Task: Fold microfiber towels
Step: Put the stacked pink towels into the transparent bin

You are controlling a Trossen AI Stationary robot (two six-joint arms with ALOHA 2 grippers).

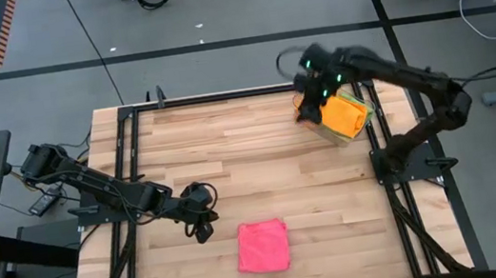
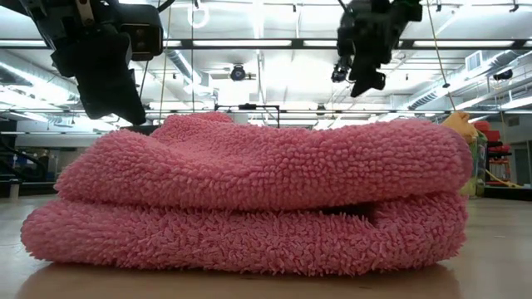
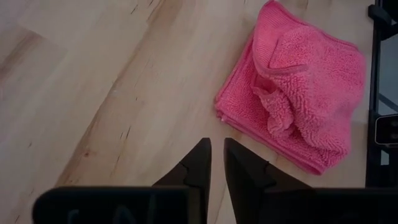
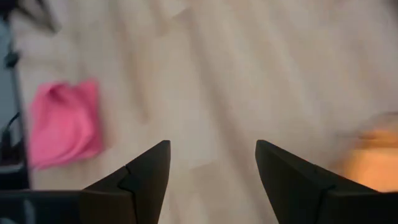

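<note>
- Table (image 1: 259, 147): pale wood planks in a dark frame, one arm mounted at each side.
- Clear tray (image 1: 363, 126): at the far right of the table, holding an orange towel (image 1: 346, 115) with a sliver of yellow beside it; not yet folded, by the look of it.
- Pink towel (image 1: 263, 246): lies near the front edge, about mid-table, already doubled into a rough square in stacked layers, one corner a little rumpled. It has no marked long axis.
- Right gripper (image 1: 311, 92): hangs over the tray's left edge, just beside the orange towel, fingers spread wide and holding nothing. It is the nearer arm for the next cloth, which lies to its right.
- Left gripper (image 1: 203, 224): just left of the pink towel, apart from it, fingers nearly together with a thin gap and nothing between them.
</note>
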